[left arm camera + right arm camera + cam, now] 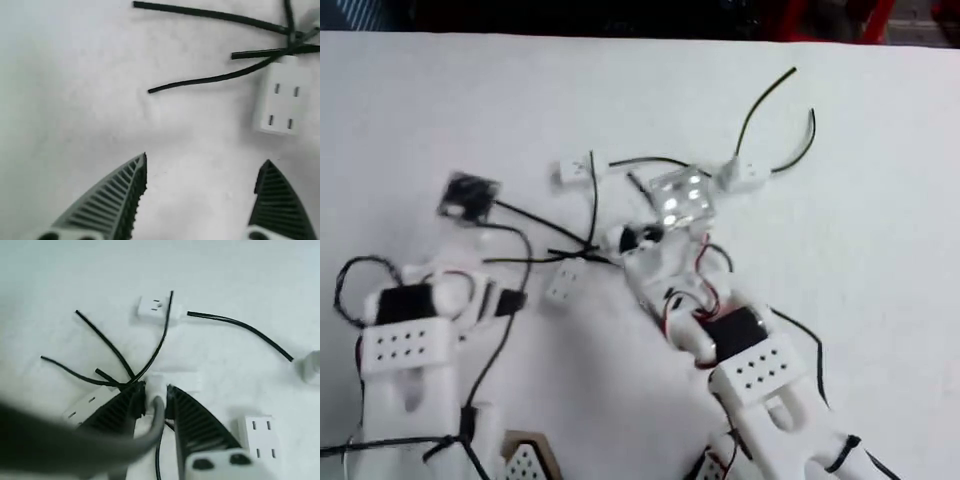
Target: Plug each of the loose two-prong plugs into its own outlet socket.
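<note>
**Right wrist view: plug pinched between the fingers**

The right gripper (156,392) pinches a white plug (154,381) at lower centre of the frame. Black cords (105,344) fan out just above it. A slotted socket (260,436) lies at lower right, and a small outlet block (152,307) at upper centre. In the left wrist view, the left gripper (205,165) is spread wide over the table (75,100), with an outlet socket (282,102) at upper right.

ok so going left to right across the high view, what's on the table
white outlet block → right gripper shut on a small white plug → white plug with curved black cords
</note>
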`<move>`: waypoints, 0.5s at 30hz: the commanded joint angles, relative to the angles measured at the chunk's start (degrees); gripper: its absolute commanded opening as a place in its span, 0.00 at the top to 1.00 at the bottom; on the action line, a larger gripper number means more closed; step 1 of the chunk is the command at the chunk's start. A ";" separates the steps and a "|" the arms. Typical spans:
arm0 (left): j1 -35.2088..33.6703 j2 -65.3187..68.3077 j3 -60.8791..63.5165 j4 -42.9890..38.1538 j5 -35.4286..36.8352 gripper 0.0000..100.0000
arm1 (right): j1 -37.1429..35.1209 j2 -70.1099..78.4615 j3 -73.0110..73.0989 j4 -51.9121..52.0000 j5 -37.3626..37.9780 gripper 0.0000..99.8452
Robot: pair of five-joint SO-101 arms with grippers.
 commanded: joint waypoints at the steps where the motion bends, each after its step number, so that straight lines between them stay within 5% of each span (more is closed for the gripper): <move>1: -6.20 -1.71 3.96 -6.33 0.35 0.66 | -3.91 -1.54 -0.88 1.27 4.66 0.98; 7: -11.03 -1.71 11.16 -14.15 0.70 0.66 | -10.33 0.48 -1.93 1.80 8.53 0.98; 15: -13.05 -1.71 11.69 -14.68 0.88 0.66 | -14.81 21.14 -14.24 1.89 14.77 0.98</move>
